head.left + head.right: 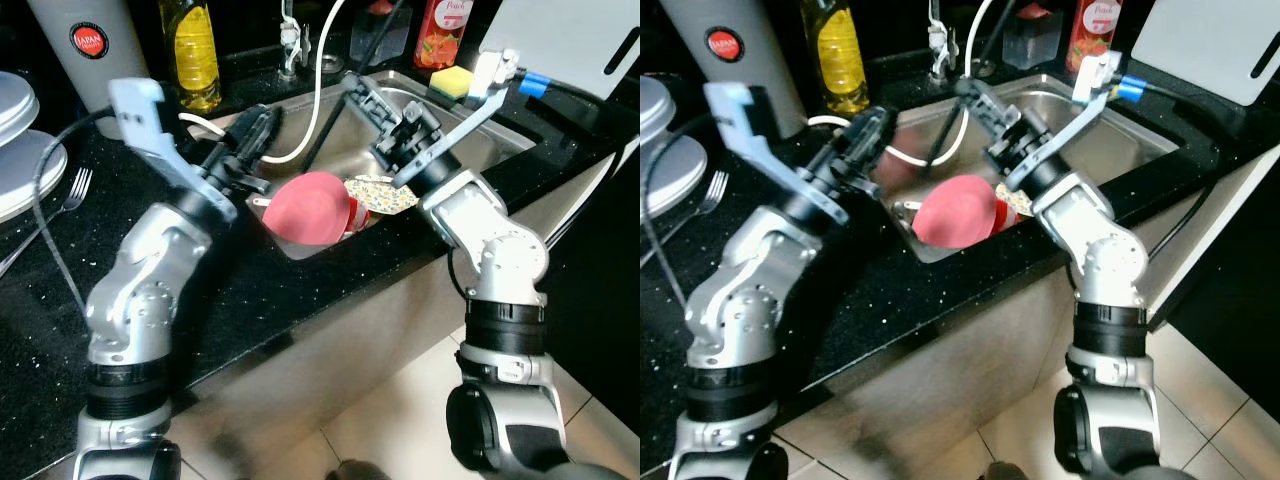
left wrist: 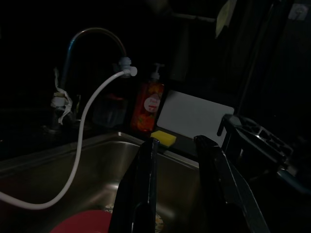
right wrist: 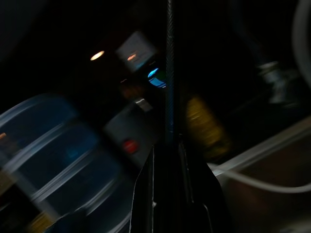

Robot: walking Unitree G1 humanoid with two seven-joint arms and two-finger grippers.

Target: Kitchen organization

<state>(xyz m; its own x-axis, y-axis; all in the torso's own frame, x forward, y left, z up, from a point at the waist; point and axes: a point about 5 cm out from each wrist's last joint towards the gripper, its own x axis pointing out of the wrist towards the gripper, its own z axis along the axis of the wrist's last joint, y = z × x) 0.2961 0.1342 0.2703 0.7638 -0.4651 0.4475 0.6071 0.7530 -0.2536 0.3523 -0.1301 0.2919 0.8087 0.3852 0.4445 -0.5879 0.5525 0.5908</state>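
A pink bowl (image 1: 312, 208) is lying tipped in the steel sink (image 1: 480, 140), touching a patterned dish (image 1: 382, 193) beside it. The left gripper (image 1: 262, 128) is hovering well above the bowl, fingers a little apart, holding nothing. The right gripper (image 1: 362, 92) is reaching over the sink; its fingers look pressed together, maybe on a thin dark rod, but the picture is blurry. A white hose (image 1: 318, 90) is hanging into the sink. A yellow sponge (image 1: 451, 82), bottles and a fork (image 1: 72, 190) are sitting on the black surface (image 1: 260, 290).
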